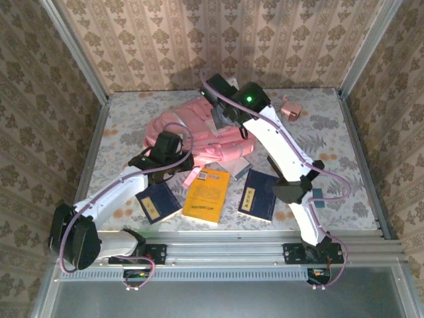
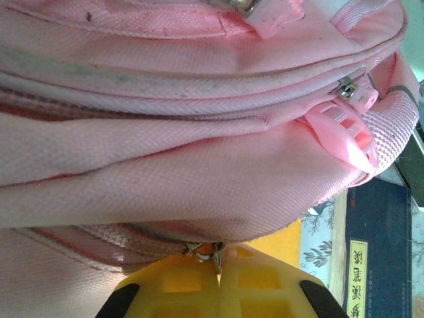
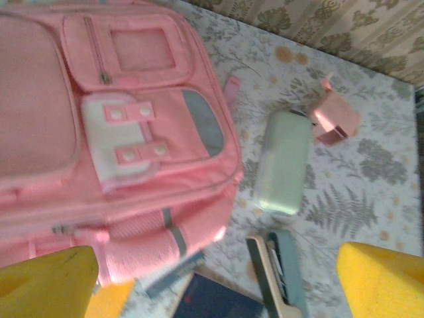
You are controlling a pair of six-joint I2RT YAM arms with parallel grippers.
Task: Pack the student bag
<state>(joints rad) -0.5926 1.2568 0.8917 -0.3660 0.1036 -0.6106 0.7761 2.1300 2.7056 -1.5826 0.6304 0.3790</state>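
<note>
Yellow-tipped left gripper [image 2: 217, 281], clamped on the small metal zip pull [image 2: 211, 252] of the large pink fabric student bag [image 2: 165, 192], should draw straight along the track; right gripper [image 3: 213, 281] gapes wide, empty.

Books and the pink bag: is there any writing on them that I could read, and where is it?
Dark blue book: cream label of Chinese characters, too blurred to quote.
Orange book: cover print too small to read.
Leftmost blue book: pale label strip, unreadable.
Student bag: no writing visible.
</note>
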